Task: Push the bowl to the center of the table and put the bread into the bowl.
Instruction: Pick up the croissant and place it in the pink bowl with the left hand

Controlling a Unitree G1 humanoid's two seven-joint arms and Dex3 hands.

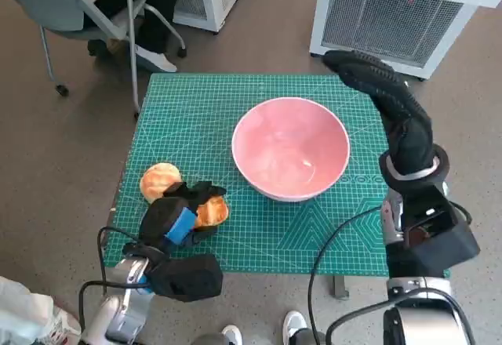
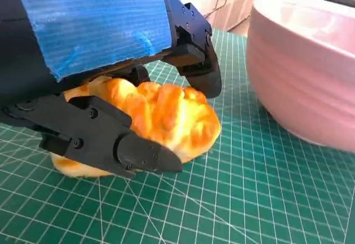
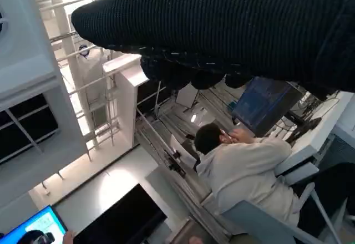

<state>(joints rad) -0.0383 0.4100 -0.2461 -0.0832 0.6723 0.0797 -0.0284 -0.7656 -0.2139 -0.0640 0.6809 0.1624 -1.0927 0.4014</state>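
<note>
The pink bowl stands on the green mat, a little right of its middle, and it is empty. A golden bread roll lies on the mat near the front left. My left hand grips this roll; in the left wrist view its black fingers close round both sides of the bread, which rests on the mat close to the bowl. The roll's other end lies just to the left. My right hand hovers stretched out beside the bowl's far right rim, holding nothing.
White slatted units stand on the floor behind the table. A chair with a person's legs is at the back left. The right wrist view looks out into the room at a seated person and a monitor.
</note>
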